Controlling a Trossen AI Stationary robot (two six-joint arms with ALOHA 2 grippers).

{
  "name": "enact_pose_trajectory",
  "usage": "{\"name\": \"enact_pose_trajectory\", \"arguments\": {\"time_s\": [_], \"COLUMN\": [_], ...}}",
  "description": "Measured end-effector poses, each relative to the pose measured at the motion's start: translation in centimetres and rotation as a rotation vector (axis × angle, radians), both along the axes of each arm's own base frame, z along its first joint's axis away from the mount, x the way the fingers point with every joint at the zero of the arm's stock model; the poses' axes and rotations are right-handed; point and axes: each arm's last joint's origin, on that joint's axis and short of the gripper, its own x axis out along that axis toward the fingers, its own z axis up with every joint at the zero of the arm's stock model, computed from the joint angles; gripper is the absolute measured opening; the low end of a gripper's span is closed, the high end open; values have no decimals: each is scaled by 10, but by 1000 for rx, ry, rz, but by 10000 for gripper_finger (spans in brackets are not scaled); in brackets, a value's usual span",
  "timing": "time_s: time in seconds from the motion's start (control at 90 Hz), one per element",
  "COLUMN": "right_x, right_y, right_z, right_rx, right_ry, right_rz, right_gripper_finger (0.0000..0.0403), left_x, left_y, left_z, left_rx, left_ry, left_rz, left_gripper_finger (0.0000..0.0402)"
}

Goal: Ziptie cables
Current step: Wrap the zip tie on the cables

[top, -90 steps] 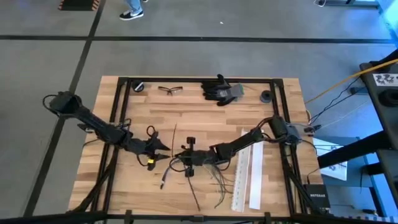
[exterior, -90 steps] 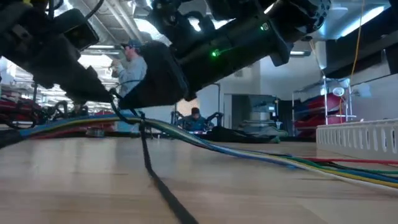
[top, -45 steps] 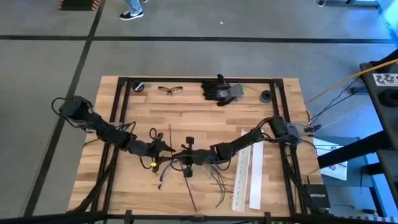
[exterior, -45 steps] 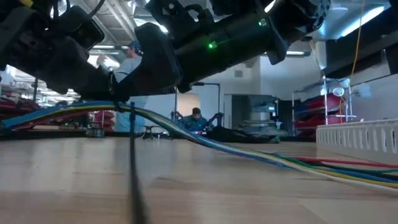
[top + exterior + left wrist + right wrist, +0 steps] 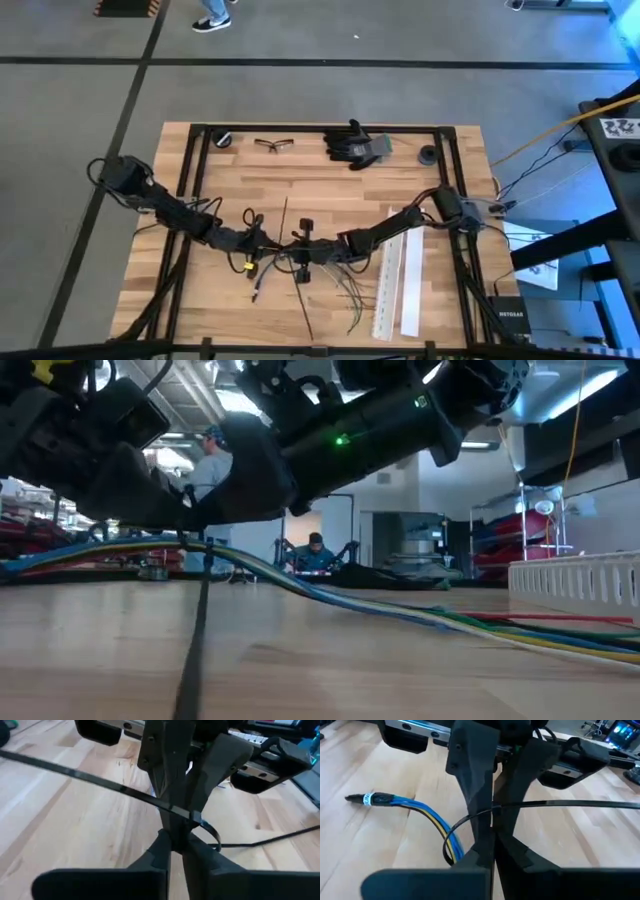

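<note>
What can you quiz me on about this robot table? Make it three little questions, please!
1. True or false: the black gloves lie near the safety glasses.
2. Where do the left gripper and the right gripper meet? A) over the gloves B) mid-table C) on the white strips
3. Fill in: the zip tie is coloured ____.
Key: 1 true; 2 B; 3 black.

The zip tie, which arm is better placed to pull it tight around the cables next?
Probably the left. The left gripper is shut on the zip tie, whose long free tail runs out past its fingers, while the right gripper is shut on the loop end beside the cables, so it can hold steady.
</note>
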Motion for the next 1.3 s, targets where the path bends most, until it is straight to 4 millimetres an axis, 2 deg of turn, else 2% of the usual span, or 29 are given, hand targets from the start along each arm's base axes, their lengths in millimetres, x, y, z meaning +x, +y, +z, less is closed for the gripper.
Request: {"name": "enact_pose_trajectory", "arguments": {"time_s": [0.167,0.333,0.6,0.878,1.022,1.189,1.3], "right_x": [-7,-13,-11,-11,-14,-28,-48], "right_y": [-4,-9,-10,-8,-10,-22,-31], "right_z": [16,37,37,33,38,64,55], "right_rx": [-51,-42,23,38,26,77,114], "right_ry": [60,63,56,76,95,144,189], "right_rz": [-49,-75,-38,3,-6,-40,-75], "right_gripper_finger": [10,59,152,177,177,177,177], "left_x": [1,-2,-1,1,0,10,30], "left_y": [0,1,1,4,5,6,4], "left_z": [2,-3,-1,-1,-4,1,6], "left_rx": [-4,13,13,-8,-40,-56,-12], "left_ry": [-14,25,9,12,42,51,158], "left_rz": [17,-3,1,26,47,43,13], "left_gripper_finger": [0,3,2,2,36,100,133]}}
